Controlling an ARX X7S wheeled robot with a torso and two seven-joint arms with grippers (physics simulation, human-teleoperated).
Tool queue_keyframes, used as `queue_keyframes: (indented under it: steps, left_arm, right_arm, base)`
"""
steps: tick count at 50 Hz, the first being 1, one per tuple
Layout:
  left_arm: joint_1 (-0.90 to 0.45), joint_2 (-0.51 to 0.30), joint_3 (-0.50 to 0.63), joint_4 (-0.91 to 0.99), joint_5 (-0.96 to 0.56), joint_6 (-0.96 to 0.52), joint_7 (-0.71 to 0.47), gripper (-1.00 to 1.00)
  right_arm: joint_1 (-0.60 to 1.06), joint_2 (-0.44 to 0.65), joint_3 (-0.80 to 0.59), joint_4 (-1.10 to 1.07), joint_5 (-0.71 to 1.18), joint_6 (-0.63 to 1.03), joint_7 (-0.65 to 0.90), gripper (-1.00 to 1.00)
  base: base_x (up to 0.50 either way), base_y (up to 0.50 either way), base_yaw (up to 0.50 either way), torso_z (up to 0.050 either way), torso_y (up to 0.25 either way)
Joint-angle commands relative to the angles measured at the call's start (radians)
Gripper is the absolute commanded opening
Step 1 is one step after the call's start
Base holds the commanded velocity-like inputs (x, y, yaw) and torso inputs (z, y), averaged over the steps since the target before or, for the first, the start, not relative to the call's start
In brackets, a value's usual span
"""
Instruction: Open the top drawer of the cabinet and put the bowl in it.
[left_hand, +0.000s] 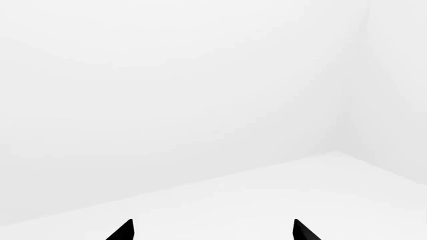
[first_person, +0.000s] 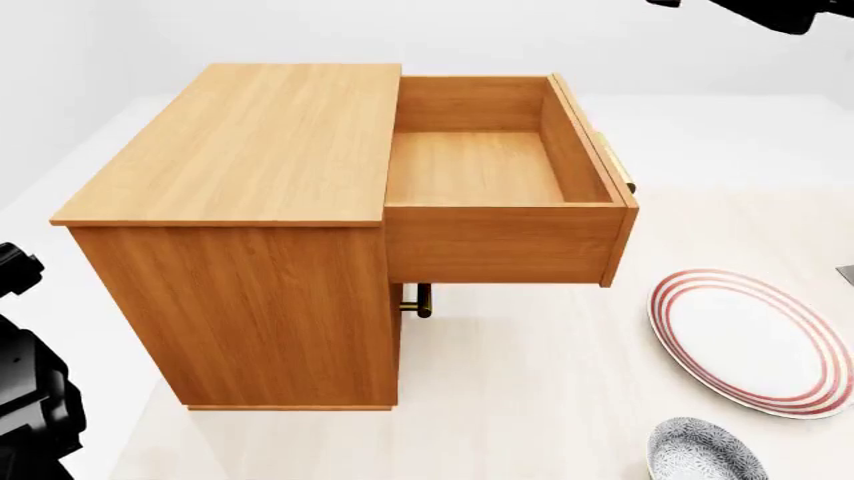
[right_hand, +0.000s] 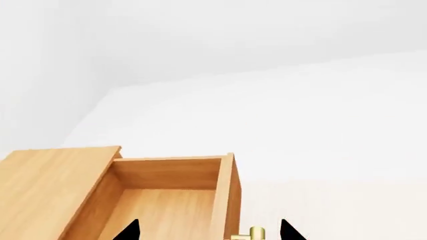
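The cabinet (first_person: 240, 200) stands at the left of the head view. Its top drawer (first_person: 481, 165) is pulled out to the right, and the wooden box inside holds nothing. The brass handle (first_person: 617, 165) shows on the drawer's front. The speckled bowl (first_person: 703, 452) sits on the floor at the lower right, apart from both arms. In the right wrist view, my right gripper (right_hand: 209, 231) is open above the drawer front (right_hand: 225, 200) and its handle (right_hand: 253, 233), gripping nothing. My left gripper (left_hand: 213, 231) is open, facing only white floor and wall.
A white plate with red rings (first_person: 754, 340) lies on the floor behind the bowl, to the right of the drawer. A lower drawer's handle (first_person: 416, 298) shows under the open drawer. My right arm (first_person: 781, 10) is at the top right, my left arm (first_person: 27, 400) at the bottom left.
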Motion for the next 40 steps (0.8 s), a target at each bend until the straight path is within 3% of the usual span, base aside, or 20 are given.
queue_keyframes:
  steps: [1,2,3,10,23,40]
  left_arm:
    - [0.0,-0.003,0.0,0.001,-0.002,0.003,0.002,1.0]
    - [0.001,-0.004,0.0,0.001,-0.003,0.003,0.002,1.0]
    - [0.001,-0.004,0.0,0.001,-0.003,0.003,0.003,1.0]
    - [0.001,-0.003,0.0,0.001,-0.004,0.005,0.003,1.0]
    - [0.001,-0.006,0.001,0.001,-0.004,0.004,0.002,1.0]
    - [0.003,-0.002,0.002,0.0,-0.006,0.006,0.004,1.0]
  right_arm:
    - [0.141,0.386,0.722,-0.499,-0.659,-0.208,0.397,1.0]
    - [0.14,0.422,0.872,-0.542,-0.713,-0.211,0.435,1.0]
    - [0.139,0.451,0.932,-0.575,-0.743,-0.214,0.462,1.0]
    - [0.136,0.63,1.092,-0.806,-0.936,-0.095,0.573,1.0]
    - [0.082,0.871,1.13,-1.139,-0.91,0.112,0.657,1.0]
    - [-0.074,1.117,1.088,-1.384,-0.948,-0.016,0.681,1.0]
  base:
    - [0.0,0.0,0.0,0.0,0.0]
    - [0.0,0.0,0.0,0.0,0.0]
    - [0.0,0.0,0.0,0.0,0.0]
    - [0.0,0.0,0.0,0.0,0.0]
    - [0.0,0.0,0.0,0.0,0.0]
    - [0.0,0.0,0.0,0.0,0.0]
